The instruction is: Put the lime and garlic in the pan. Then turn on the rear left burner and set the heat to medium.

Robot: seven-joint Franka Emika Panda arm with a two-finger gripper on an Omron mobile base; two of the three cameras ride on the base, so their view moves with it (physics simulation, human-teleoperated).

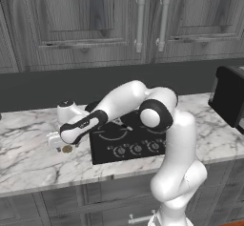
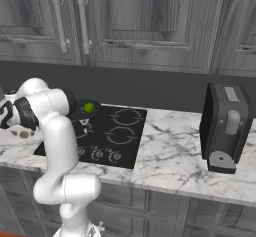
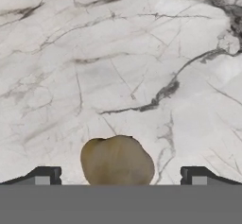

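A: Left base cam? 
B: Behind the arm [image 1: 171, 139], on its left, looking fwd and down over the marble counter [image 1: 28, 158]. Mid range.
A: Right one?
B: Same, from the arm's right side; takes in more counter to the right, incl. a dark appliance [image 2: 226, 126].
A: Overlap?
B: Both catch the cooktop [image 1: 126, 141], the cabinets [image 1: 86, 20], the arm.
A: Hand cam?
B: Very close, facing straight onto the marble, garlic [image 3: 117, 161] low in frame between the fingertips [image 3: 45, 175].
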